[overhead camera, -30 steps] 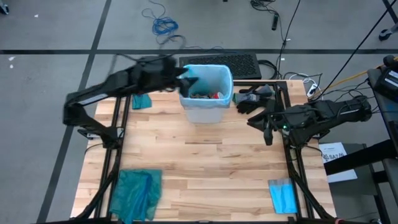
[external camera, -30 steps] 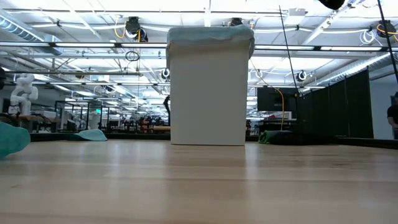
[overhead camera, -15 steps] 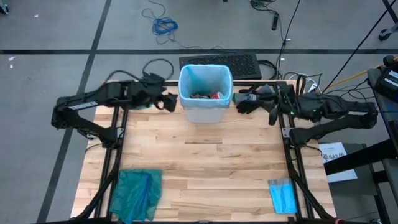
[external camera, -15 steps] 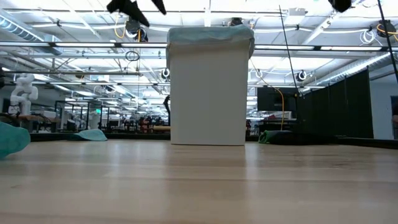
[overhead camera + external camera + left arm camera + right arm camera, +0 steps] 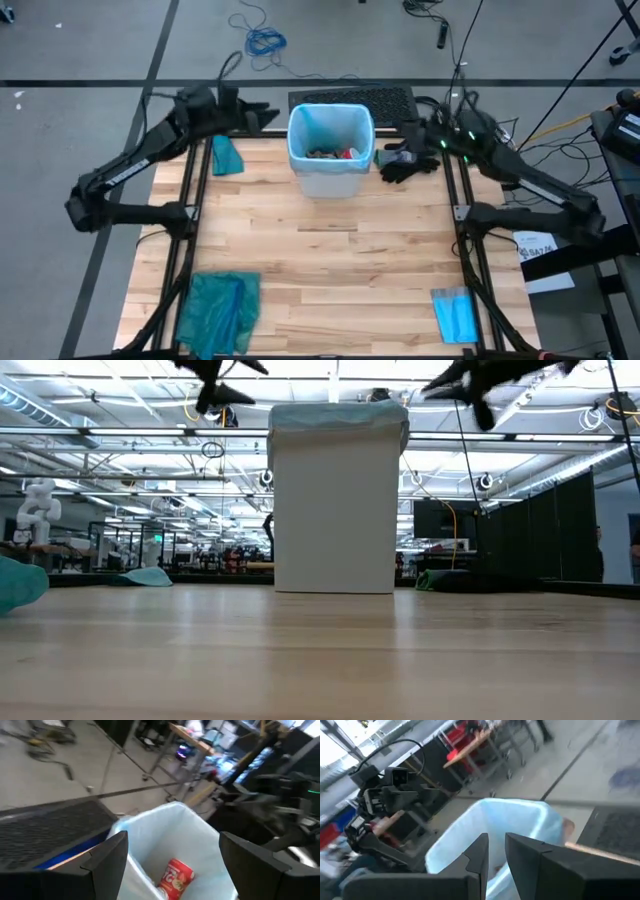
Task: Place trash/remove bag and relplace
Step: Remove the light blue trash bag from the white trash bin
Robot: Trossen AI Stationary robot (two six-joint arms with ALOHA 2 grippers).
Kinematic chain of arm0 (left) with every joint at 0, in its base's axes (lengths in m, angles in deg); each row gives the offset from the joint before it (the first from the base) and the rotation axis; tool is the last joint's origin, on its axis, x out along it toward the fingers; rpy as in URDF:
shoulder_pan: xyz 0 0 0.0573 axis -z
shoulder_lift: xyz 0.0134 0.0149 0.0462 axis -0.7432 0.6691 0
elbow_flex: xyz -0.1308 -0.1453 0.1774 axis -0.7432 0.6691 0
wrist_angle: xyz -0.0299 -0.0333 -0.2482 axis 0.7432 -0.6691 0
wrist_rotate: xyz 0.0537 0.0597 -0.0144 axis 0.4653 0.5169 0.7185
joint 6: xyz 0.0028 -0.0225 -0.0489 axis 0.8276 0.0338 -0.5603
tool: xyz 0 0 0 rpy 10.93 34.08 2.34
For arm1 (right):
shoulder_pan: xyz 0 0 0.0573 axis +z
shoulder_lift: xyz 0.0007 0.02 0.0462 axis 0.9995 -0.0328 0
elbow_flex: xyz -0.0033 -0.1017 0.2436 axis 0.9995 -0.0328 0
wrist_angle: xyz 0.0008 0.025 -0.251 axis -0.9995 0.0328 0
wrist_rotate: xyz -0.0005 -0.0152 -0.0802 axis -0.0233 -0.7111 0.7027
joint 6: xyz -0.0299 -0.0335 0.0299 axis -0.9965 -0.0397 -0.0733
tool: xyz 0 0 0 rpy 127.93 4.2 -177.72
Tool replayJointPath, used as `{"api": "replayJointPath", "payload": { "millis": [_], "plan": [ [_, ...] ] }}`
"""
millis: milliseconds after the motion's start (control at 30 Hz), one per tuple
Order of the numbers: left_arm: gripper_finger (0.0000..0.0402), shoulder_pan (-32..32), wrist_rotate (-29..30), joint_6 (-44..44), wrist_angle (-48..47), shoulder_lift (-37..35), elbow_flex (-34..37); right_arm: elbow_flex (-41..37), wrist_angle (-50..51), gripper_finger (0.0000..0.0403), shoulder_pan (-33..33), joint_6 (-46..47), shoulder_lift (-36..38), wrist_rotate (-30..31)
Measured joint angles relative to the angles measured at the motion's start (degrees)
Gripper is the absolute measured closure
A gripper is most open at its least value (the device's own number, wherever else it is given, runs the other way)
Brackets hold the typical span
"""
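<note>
While both jaws flank it, the bag (image 5: pixel 330 128) lines the bin (image 5: pixel 328 178).

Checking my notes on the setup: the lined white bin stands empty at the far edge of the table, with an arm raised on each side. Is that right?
Not quite: the bin is not empty. The high view shows litter on its bottom, and the left wrist view shows a red-and-white can inside. The rest holds: it is lined, at the far edge, an arm on each side.

A robotics lab hall: ceiling light strips (image 5: pixel 120 405), benches, a white robot arm (image 5: pixel 38 510) beyond.
</note>
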Motion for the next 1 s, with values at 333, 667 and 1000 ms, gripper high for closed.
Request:
{"api": "replayJointPath", "payload": {
  "millis": [333, 667, 1000],
  "plan": [
    [0.0098, -20.66, -28.17, -13.44, 14.3, 4.12, 10.13, 0.01, -23.56, 0.034, -20.74, 12.92, -10.65, -31.28],
    [0.0098, -18.39, -32.14, -18.06, 19.88, 2.75, 21.38, -16.26, -30.93, 0.0339, -21.13, 20.52, -7.8, -37.35],
    [0.0098, -15.05, -30.36, -24.02, 30.22, 2.59, 30.77, -39.55, -69.42, 0.0339, -16.47, 40.39, -6.79, -25.34]
  ]
}}
